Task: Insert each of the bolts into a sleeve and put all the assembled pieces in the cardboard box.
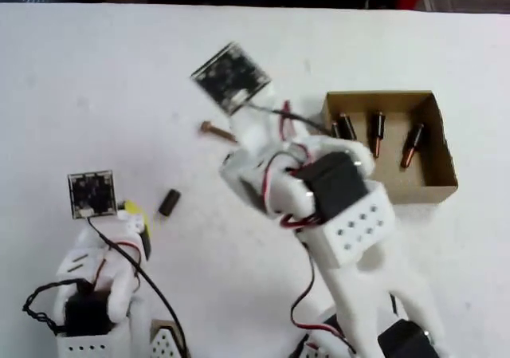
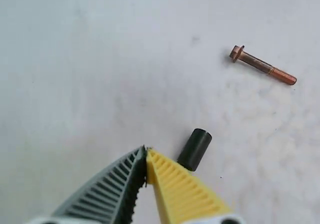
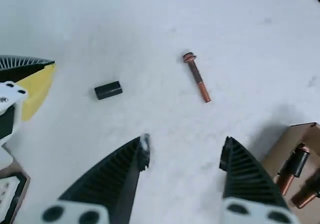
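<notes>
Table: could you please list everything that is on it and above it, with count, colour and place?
white table: 1, white, under everything.
open cardboard box: 1, brown, on the table's right side in the high view.
assembled bolt-and-sleeve pieces: 4, copper and black, inside the box.
copper-coloured metal bolt: 1, copper, loose on the table, outside the box.
short black cylindrical sleeve: 1, black, on the table, apart from the bolt.
left pincer: 1, grey and yellow, shut, beside the sleeve.
right pincer: 1, black, open, above bare table near the bolt.
</notes>
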Action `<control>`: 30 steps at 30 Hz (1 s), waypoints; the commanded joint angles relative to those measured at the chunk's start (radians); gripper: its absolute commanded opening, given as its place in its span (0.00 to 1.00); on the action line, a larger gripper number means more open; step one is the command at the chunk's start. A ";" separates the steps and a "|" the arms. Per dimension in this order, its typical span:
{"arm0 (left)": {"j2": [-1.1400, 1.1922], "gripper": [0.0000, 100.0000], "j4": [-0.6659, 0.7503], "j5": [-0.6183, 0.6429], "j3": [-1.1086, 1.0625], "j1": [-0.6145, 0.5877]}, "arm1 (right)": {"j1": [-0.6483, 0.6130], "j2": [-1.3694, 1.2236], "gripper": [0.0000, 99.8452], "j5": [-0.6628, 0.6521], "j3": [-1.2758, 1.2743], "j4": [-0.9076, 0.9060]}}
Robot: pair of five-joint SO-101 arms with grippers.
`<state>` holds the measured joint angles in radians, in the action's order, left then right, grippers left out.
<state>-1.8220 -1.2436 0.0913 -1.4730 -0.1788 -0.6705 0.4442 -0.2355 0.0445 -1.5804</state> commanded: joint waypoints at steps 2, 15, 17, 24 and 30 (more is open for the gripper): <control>-0.007 0.02 -0.009 -0.009 0.055 -0.012 | -0.042 0.021 0.21 -0.002 -0.158 0.111; -0.007 0.02 -0.009 -0.009 0.054 -0.134 | -0.073 0.021 0.21 -0.003 -0.651 0.656; -0.007 0.02 -0.009 -0.009 0.055 -0.147 | -0.101 0.021 0.21 0.021 -0.694 0.711; -0.007 0.02 -0.009 -0.009 0.055 -0.208 | -0.114 0.019 0.21 0.221 -0.724 0.785; -0.007 0.02 -0.003 -0.009 0.055 -0.283 | -0.113 0.018 0.21 0.224 -0.736 0.835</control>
<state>-1.8220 -1.2482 0.0913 -1.4730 -0.4335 -0.7764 0.4427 -0.0253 -0.6905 -0.7795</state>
